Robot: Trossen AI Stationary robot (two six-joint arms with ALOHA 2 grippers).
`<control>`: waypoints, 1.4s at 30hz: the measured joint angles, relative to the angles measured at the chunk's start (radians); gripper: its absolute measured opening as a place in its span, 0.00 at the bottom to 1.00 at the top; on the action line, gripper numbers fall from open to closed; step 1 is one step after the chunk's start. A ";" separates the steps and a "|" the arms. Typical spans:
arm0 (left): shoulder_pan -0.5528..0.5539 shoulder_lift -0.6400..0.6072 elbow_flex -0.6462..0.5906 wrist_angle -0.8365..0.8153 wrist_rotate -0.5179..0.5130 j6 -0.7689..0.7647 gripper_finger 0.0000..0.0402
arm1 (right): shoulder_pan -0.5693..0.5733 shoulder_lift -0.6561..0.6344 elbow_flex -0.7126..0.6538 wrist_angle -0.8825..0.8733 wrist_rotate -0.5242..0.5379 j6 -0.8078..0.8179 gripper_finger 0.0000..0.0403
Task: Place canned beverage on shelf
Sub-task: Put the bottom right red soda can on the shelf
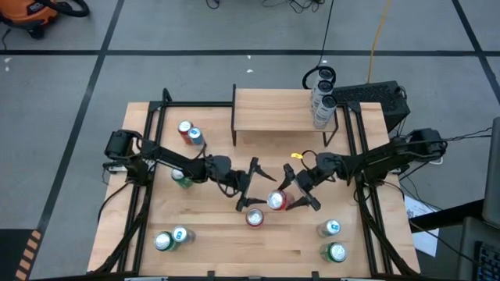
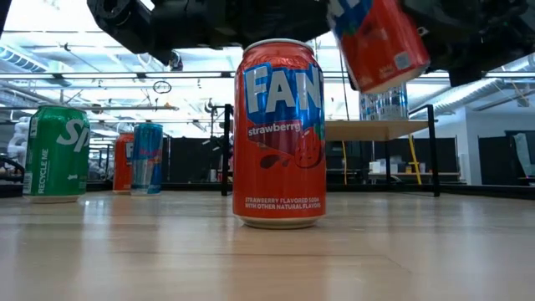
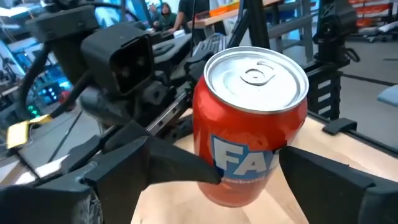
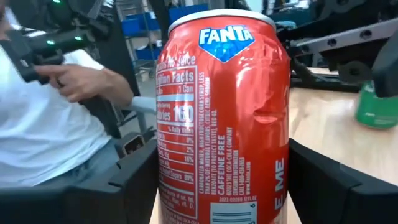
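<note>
A: Right hand [image 1: 295,193] grasps a raised, tilted Fanta can [image 1: 276,201]; left hand [image 1: 248,187], released, flanks it.

B: Risk: the dented can slips, striking the standing can [image 1: 255,218] before reaching the shelf [image 1: 277,112].

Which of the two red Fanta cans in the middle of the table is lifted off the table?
The red can held in the right gripper; it hangs tilted above the table. The other red can stands upright on the wood.

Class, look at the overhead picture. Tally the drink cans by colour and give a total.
red can: 3
blue can: 3
green can: 3
Total: 9
</note>
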 joint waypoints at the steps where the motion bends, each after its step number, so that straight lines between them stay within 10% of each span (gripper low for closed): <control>1: 0.000 0.001 0.001 0.003 0.000 0.000 0.91 | -0.002 0.006 0.000 0.015 -0.007 0.000 0.68; 35: 0.006 -0.139 -0.023 -0.152 -0.054 0.072 0.91 | -0.023 0.018 0.004 0.042 -0.040 -0.022 0.68; 42: 0.006 -0.115 -0.018 -0.135 0.082 0.099 0.91 | -0.023 0.018 0.004 0.068 -0.046 -0.013 0.68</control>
